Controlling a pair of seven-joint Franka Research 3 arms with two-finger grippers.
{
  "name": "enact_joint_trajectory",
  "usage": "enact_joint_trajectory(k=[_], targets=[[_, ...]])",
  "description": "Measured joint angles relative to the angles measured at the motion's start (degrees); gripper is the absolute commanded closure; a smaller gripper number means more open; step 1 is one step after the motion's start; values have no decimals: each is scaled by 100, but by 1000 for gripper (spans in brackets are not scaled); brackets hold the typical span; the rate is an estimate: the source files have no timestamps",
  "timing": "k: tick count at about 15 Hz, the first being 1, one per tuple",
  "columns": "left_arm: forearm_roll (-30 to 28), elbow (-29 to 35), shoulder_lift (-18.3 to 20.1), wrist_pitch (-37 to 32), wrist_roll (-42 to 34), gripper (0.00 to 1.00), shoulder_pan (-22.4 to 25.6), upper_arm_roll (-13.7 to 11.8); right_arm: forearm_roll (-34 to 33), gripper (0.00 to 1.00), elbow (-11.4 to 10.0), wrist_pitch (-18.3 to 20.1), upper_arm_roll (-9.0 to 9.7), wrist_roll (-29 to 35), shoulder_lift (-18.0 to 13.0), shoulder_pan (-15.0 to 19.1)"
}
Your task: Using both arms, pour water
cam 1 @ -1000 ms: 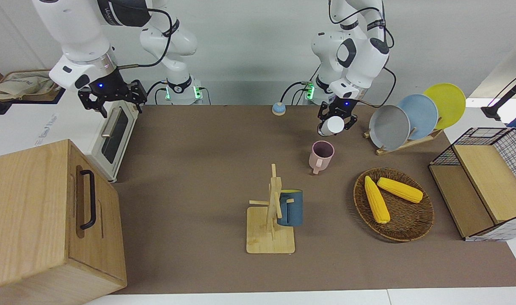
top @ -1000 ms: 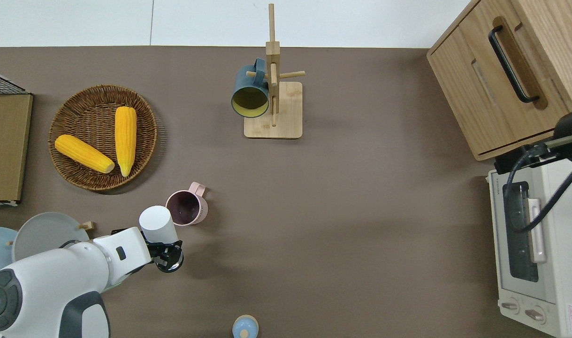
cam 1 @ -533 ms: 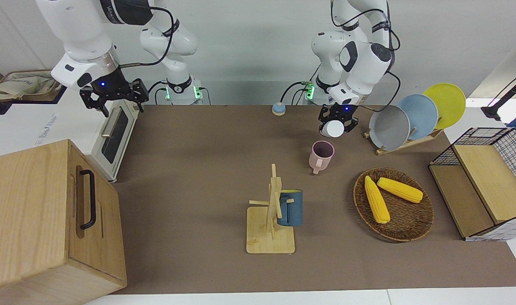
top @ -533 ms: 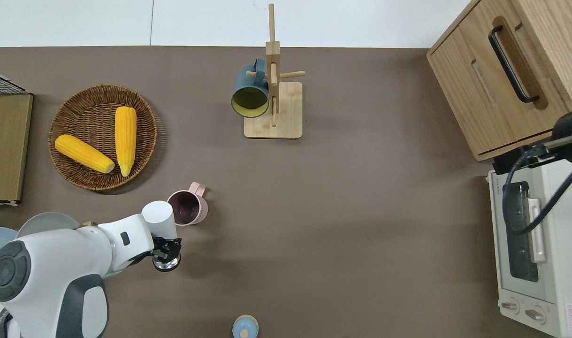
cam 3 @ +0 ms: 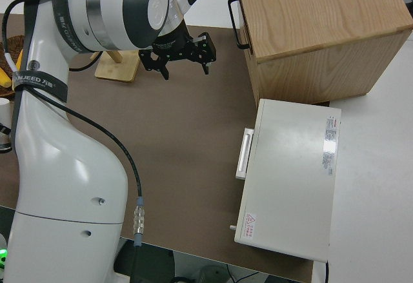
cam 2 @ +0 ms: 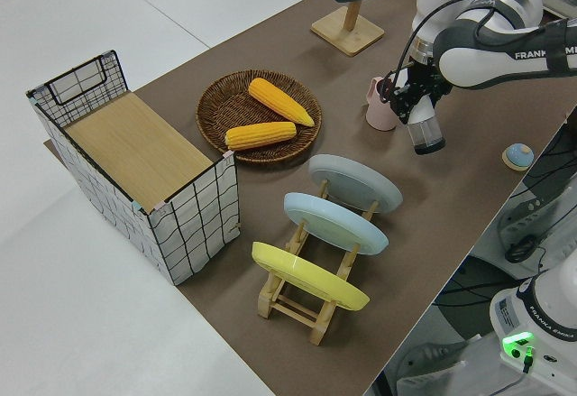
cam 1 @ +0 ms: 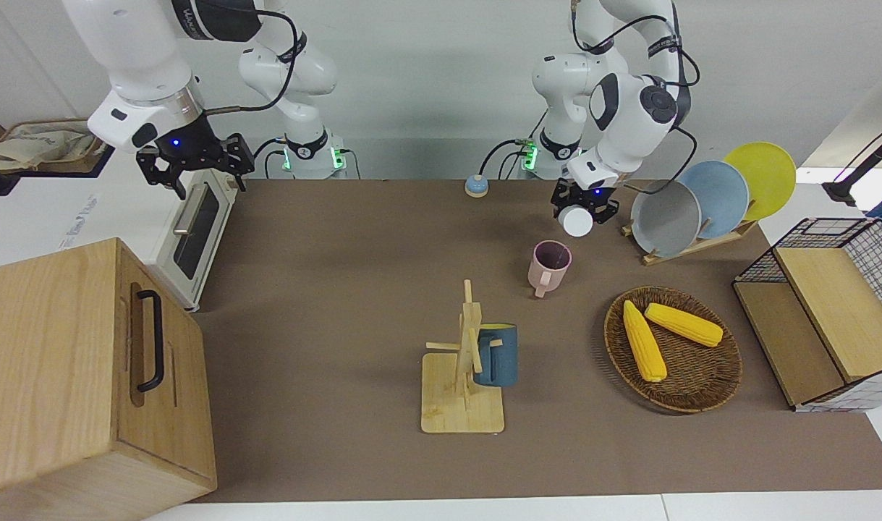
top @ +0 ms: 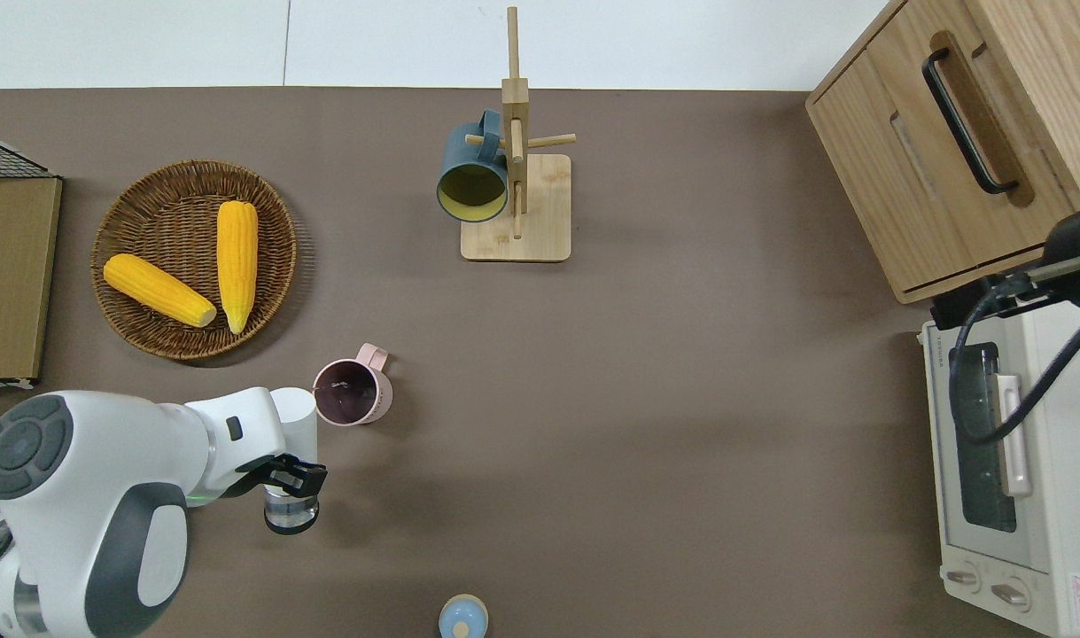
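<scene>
Left gripper (top: 284, 478) clamped on the white cup (top: 293, 416), now tipped further than a second ago, base raised, mouth low over bare table just nearer the robots than the pink mug (top: 353, 392); mug upright, unmoved; right gripper (cam 1: 193, 163) open wide, parked, still since then.
</scene>
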State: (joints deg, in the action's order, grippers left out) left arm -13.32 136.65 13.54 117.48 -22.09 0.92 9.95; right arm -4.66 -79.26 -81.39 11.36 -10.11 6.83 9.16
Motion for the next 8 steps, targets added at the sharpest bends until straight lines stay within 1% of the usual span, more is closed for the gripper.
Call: enact_joint_trajectory(k=[1, 3, 8], targets=[[87, -187, -121, -139, 131, 1000, 0, 4, 0, 15, 0, 0, 0, 0, 0, 0], [112, -338, -263, -194, 194, 1000, 0, 15, 0, 15, 0, 0, 0, 0, -1, 0], [115, -365, -319, -234, 235, 1000, -2, 51, 0, 15, 0, 0, 0, 0, -1, 0]])
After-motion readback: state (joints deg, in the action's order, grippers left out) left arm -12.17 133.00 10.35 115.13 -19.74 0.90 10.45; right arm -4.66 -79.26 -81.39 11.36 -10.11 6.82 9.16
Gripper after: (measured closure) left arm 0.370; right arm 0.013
